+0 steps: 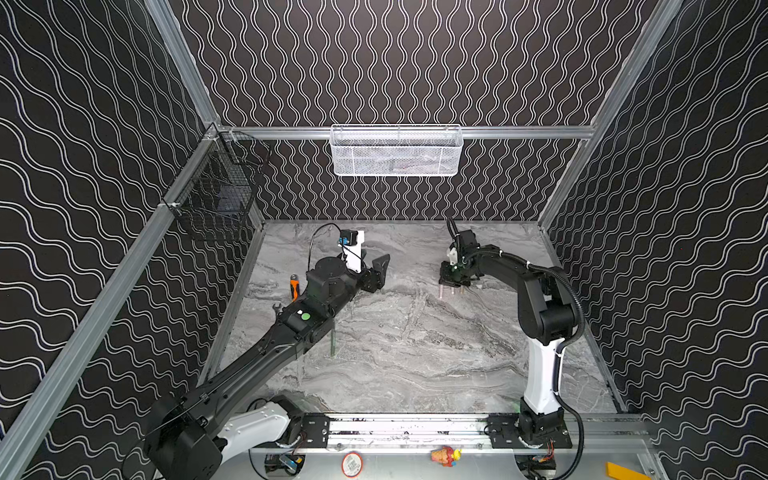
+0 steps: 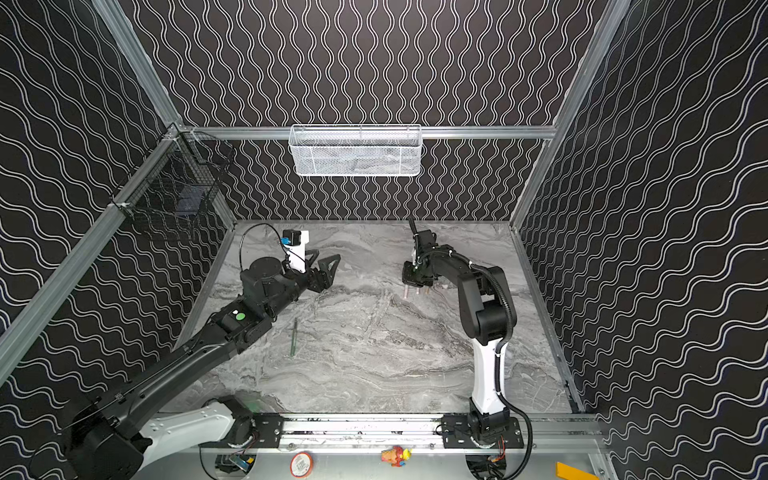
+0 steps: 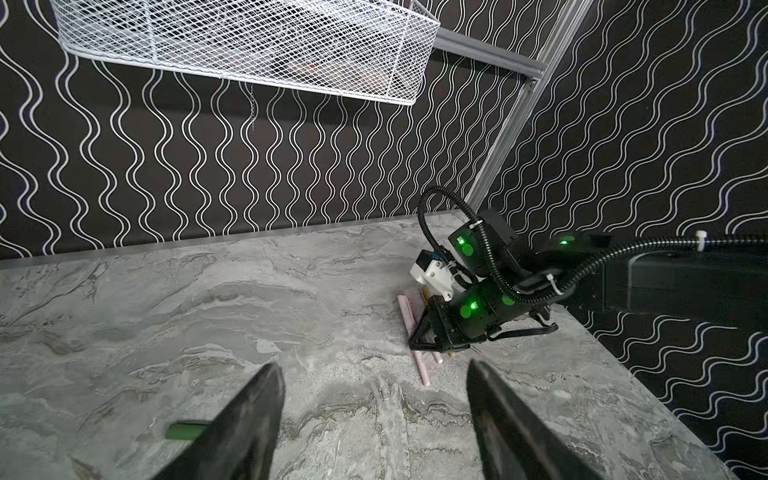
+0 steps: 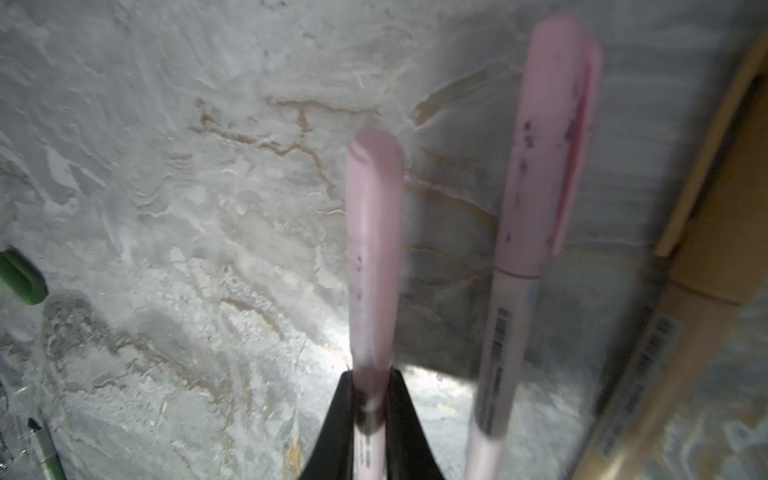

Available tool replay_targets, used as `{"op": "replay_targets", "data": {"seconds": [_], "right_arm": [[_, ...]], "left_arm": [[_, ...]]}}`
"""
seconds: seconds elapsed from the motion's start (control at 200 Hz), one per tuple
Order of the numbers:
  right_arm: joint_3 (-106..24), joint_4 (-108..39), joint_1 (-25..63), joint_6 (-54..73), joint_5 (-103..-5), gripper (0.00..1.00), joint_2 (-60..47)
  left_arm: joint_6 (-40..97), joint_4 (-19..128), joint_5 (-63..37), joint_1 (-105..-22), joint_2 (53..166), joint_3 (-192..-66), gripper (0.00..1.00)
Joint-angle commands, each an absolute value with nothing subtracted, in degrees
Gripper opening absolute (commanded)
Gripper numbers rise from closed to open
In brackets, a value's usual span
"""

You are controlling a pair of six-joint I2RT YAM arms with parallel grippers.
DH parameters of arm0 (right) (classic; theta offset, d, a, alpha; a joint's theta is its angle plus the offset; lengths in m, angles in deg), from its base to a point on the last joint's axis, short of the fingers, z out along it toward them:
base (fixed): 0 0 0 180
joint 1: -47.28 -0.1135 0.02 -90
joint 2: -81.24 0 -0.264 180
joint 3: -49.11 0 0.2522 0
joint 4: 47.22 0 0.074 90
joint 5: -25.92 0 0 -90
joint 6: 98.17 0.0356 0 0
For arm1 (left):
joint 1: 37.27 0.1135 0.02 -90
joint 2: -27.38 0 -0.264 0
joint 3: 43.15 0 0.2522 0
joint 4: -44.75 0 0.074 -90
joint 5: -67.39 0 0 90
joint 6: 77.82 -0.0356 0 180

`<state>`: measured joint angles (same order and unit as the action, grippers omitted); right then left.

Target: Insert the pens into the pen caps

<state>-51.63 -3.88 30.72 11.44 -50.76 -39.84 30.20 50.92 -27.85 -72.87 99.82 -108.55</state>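
A lone pen (image 2: 294, 337) lies on the table (image 2: 374, 365), well left of the other pens (image 3: 406, 314)

A pink pen (image 4: 372, 232) clamped in the right tool (image 4: 370, 399), second pink pen (image 4: 536, 187) alongside, green cap (image 4: 20, 276) well apart

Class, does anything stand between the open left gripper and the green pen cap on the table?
Nothing visible does. In the left wrist view the green pen cap lies on the table beside the left gripper, whose jaws stand open; one finger hides the cap's end.
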Motion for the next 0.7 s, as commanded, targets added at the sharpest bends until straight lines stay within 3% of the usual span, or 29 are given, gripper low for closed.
{"op": "replay_targets", "data": {"seconds": [0.0,0.365,0.696], "right_arm": [[-52.49,-2.53,30.83,12.39,-51.81,0.14,-40.74],[-55.71,-1.51,31.36,12.91,-53.52,0.17,-44.96],[-55.62,-1.51,31.46,13.97,-54.14,0.25,-43.41]], "left_arm": [[30.91,50.25,-27.1,-72.78,100.07,-109.12,0.73],[30.9,50.44,-27.01,-72.78,100.07,-109.3,0.73],[30.5,50.94,-27.55,-72.77,100.42,-109.45,0.73]]}}
